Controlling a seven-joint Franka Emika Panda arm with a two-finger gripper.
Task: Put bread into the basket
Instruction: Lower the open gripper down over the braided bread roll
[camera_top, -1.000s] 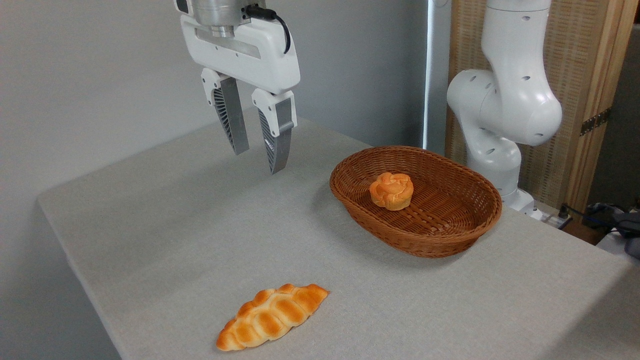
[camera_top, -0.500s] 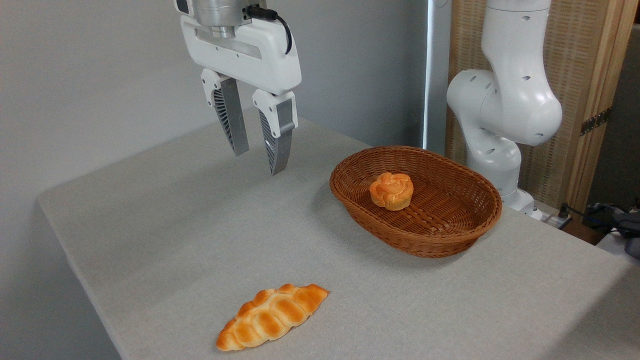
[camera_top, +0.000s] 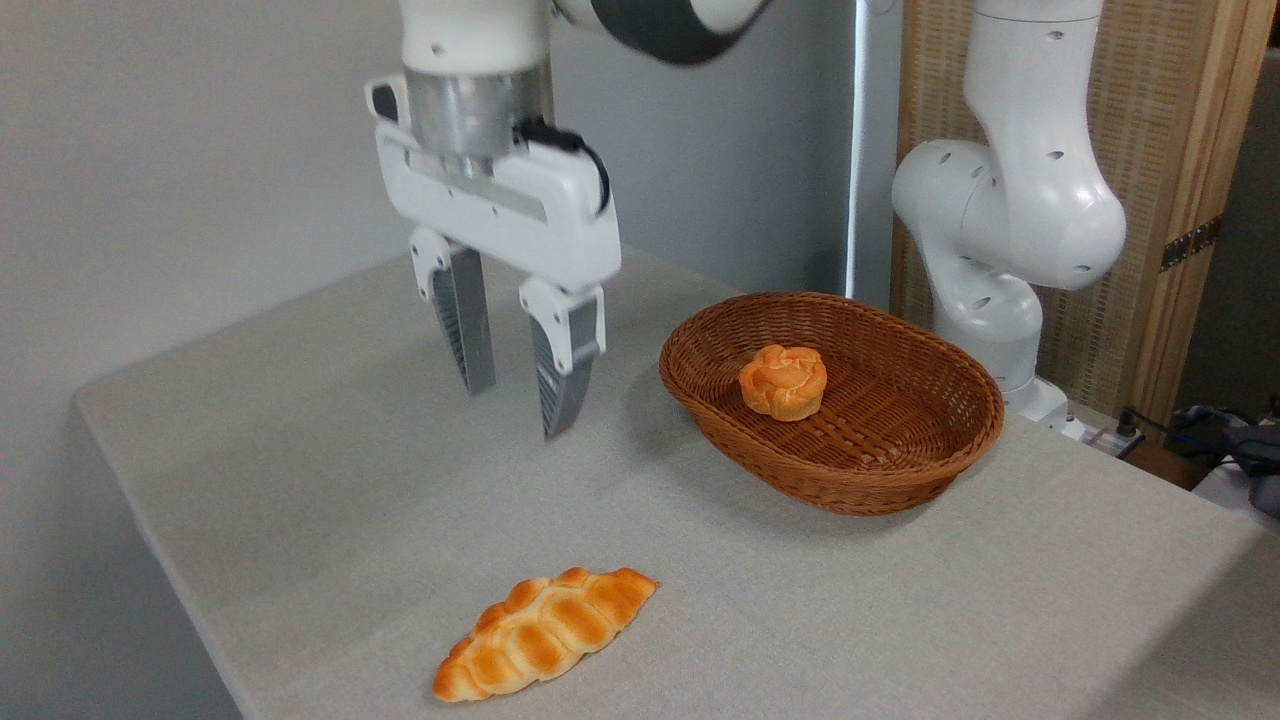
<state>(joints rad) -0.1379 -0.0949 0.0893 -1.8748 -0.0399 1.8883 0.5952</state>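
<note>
The bread (camera_top: 545, 632), a long braided golden-orange loaf, lies on the grey table near its front edge. The oval reddish-brown wicker basket (camera_top: 880, 480) stands at the right of the table. My gripper (camera_top: 515, 412) hangs open above the table, left of the basket and well behind and above the bread, with nothing between its fingers.
A small round knotted orange bun (camera_top: 783, 381) sits inside the basket. The white base of the arm (camera_top: 1000, 220) rises behind the basket at the right. The table's left edge (camera_top: 130, 500) drops off beside the bread.
My gripper has come down and slightly forward toward the table, staying open. The bread, bun and basket have not moved.
</note>
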